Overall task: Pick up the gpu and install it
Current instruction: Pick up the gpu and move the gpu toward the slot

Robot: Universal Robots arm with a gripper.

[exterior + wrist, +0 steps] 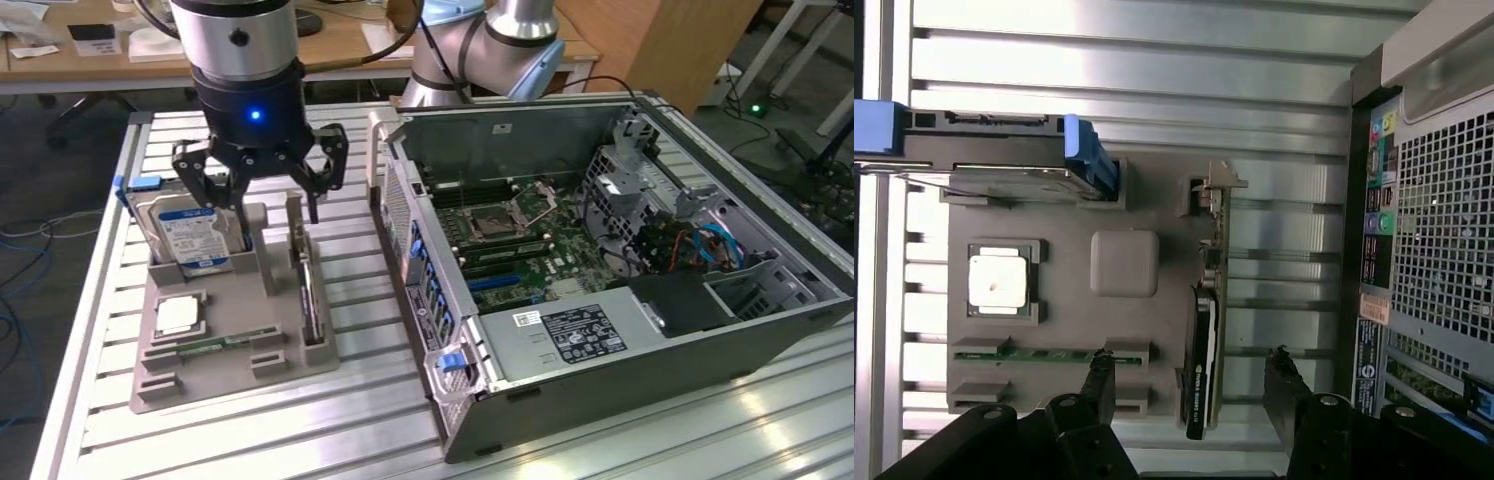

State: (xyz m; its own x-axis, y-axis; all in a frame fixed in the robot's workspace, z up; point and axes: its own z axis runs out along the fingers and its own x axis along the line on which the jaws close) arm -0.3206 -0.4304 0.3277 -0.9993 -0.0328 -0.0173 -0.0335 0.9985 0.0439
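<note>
The gripper [260, 207] is seen above the grey tray [274, 375], which rests on the slatted metal bench [267, 440]. Its claw is spread wide and nothing is pinched in it. In the wrist view the gripper [1192, 378] is placed over one end of the gpu [1204, 335], with one finger [1099, 375] on the tray side and the other on the side of the computer case [1439, 230]. Both fingers are held apart from the card.

The gpu [306, 295] is stood on its long edge in a narrow slot along the tray's edge nearest the computer case [601, 270]. It is seen as a thin black strip, with its metal bracket at the end of the tray below the arm.

A hard drive [194, 235] with a blue-white label is stood upright in the tray's corner away from the case, beside a blue clip. A square silver CPU [176, 315] is laid flat in a pocket along the tray's edge farthest from the case. A green memory stick [214, 346] is laid in a slot nearer the tray's opposite end. The case is laid on its side on the bench, just beside the tray, with its side panel off and the motherboard [514, 240] exposed.
</note>
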